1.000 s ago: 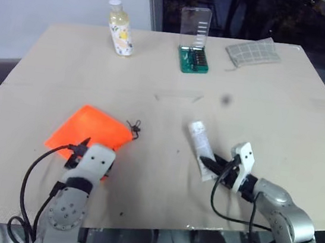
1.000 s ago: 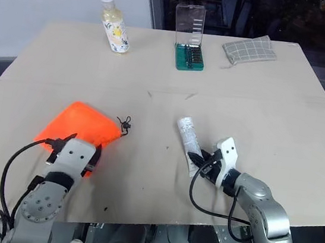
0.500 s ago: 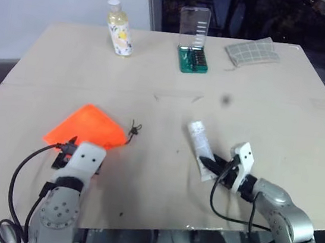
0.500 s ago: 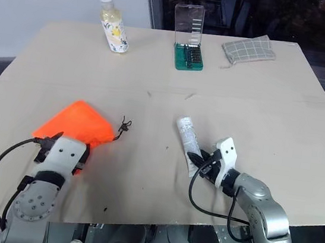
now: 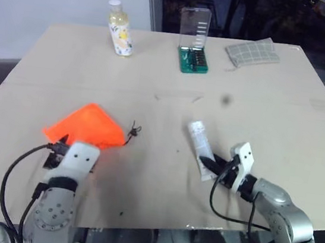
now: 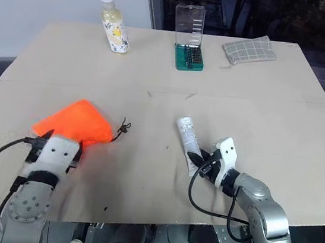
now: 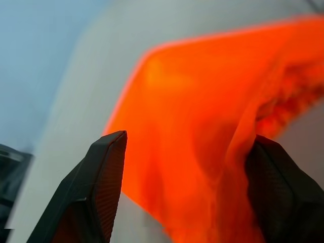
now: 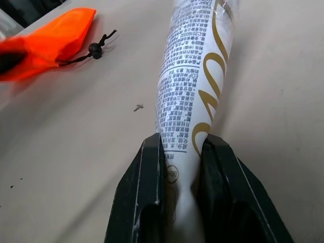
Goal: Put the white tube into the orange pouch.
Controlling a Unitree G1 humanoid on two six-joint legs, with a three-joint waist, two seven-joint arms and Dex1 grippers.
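Observation:
The orange pouch (image 5: 87, 126) lies bunched on the table's near left, its dark drawstring (image 5: 132, 131) trailing off its right corner. My left gripper (image 5: 57, 145) is at the pouch's near left edge. In the left wrist view orange fabric (image 7: 202, 101) fills the wide gap between its fingers and is raised off the table. Right of centre, the white tube (image 5: 199, 141) lies on the table with its cap pointing away. My right gripper (image 5: 207, 162) is shut on the tube's near crimped end, and its black fingers (image 8: 152, 167) press both sides of the printed tube (image 8: 195, 76).
A yellowish bottle (image 5: 119, 29) with a white cap stands at the far left. A green bit case (image 5: 193, 58) with a raised clear lid is at far centre, and a grey checked cloth (image 5: 252, 51) at far right. The beige table (image 5: 271, 112) ends just behind both grippers.
My left gripper has moved left and slightly up, pulling the pouch's near edge with it. The pouch has gone from flat to a bunched hump. The right gripper and tube have stayed still.

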